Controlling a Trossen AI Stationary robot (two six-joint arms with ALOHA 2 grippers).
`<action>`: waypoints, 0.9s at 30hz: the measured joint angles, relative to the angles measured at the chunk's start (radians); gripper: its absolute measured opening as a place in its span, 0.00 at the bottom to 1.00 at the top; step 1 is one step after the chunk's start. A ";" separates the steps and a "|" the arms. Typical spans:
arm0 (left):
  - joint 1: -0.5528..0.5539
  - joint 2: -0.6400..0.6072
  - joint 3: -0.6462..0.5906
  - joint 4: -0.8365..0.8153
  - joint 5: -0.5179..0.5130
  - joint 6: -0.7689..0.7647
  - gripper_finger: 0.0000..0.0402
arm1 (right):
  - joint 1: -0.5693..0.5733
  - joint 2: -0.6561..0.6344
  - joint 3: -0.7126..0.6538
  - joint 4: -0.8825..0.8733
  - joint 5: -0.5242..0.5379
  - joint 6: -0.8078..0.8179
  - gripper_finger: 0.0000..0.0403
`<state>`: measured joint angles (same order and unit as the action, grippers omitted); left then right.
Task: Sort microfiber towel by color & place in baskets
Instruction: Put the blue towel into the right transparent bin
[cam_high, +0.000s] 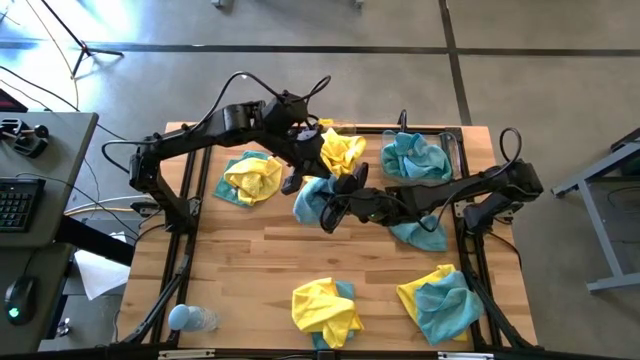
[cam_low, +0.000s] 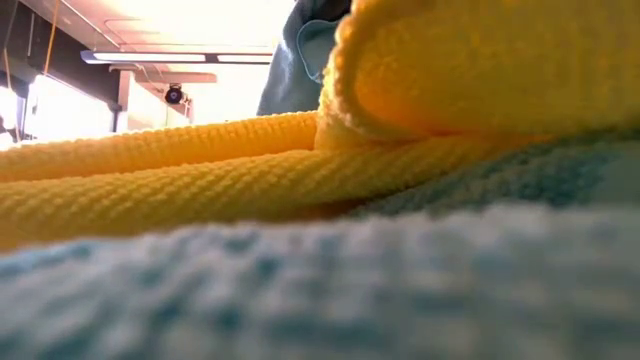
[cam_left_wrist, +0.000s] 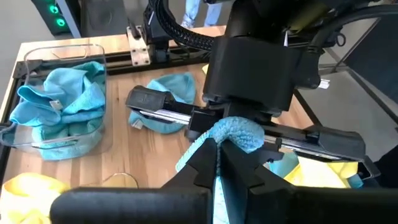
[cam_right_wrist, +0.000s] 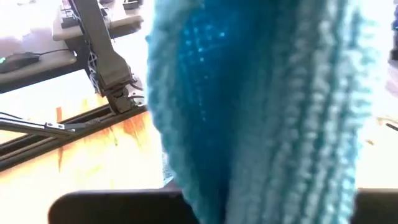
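Note:
A teal microfiber towel (cam_high: 312, 195) hangs over the table's middle, between my two grippers. My left gripper (cam_left_wrist: 219, 163) comes from the far left and is shut on it. My right gripper (cam_high: 333, 212) comes from the right and is shut on the same towel, which fills the right wrist view (cam_right_wrist: 261, 106). One clear basket (cam_left_wrist: 93, 53) at the far right holds teal towels (cam_high: 415, 155). A yellow towel (cam_high: 340, 150) sits in a second clear basket (cam_left_wrist: 118, 178) at the far middle. Another yellow towel (cam_high: 250, 178) lies on the table's left. My left gripper pinches a narrow bunched strip of the teal towel (cam_left_wrist: 217, 186) between its two fingers, slanting down from the far left. The towel is clear of the table. My right gripper holds a bunched part of the same towel (cam_left_wrist: 239, 132). My left fingers (cam_left_wrist: 202, 163) and the cloth hide the place of contact.
A teal towel (cam_high: 420, 232) lies right of centre. Two yellow-and-teal heaps (cam_high: 325, 305) (cam_high: 440, 300) lie near the front edge, and one of them (cam_low: 300, 180) blocks the low view. A pale blue bottle (cam_high: 190, 318) lies at the near left corner.

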<state>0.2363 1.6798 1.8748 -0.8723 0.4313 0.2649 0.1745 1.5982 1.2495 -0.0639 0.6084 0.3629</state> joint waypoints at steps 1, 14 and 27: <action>0.004 0.000 0.000 -0.005 0.000 0.001 0.02 | -0.001 0.000 0.000 0.000 0.000 0.013 0.04; 0.084 0.000 0.000 -0.200 -0.116 0.046 0.25 | -0.006 0.000 0.000 -0.149 -0.015 0.267 0.02; 0.245 -0.201 -0.485 -0.056 0.057 -0.048 0.23 | -0.054 -0.117 -0.001 -0.407 0.035 0.398 0.01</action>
<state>0.4808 1.4792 1.3896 -0.9283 0.4887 0.2171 0.1202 1.4811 1.2488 -0.4712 0.6431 0.7610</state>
